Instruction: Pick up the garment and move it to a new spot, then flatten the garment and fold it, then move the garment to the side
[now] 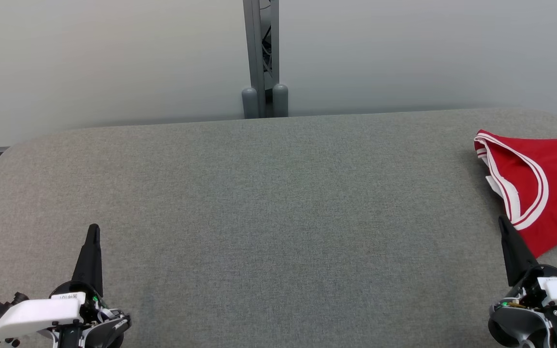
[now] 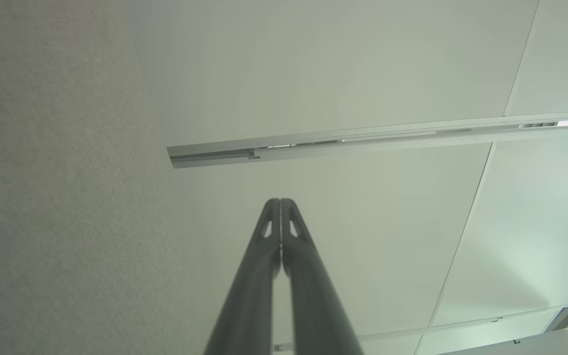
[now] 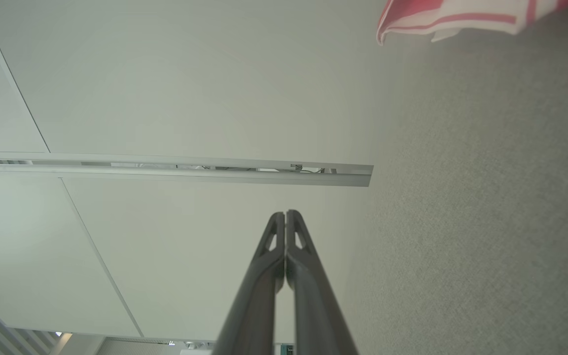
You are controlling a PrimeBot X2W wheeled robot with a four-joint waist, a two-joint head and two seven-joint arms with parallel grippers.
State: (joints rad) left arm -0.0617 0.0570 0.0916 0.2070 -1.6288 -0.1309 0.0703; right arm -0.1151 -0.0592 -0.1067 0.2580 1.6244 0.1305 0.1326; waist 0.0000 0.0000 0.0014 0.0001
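At the far right of the grey padded table (image 1: 278, 217), a red jersey (image 1: 549, 188) with white trim, lying rumpled and cut off by the picture's edge. At the lower right, the right gripper (image 1: 502, 222), tip close beside the jersey's near edge; touching or not, cannot tell. Its 2 fingers pressed together tip to tip, holding nothing. At the lower left, the left gripper (image 1: 94, 229), well apart from the jersey, 2 fingers likewise closed and empty. Beyond the table, a pale wall (image 1: 114, 58) with a grey post (image 1: 260, 58) at its middle.
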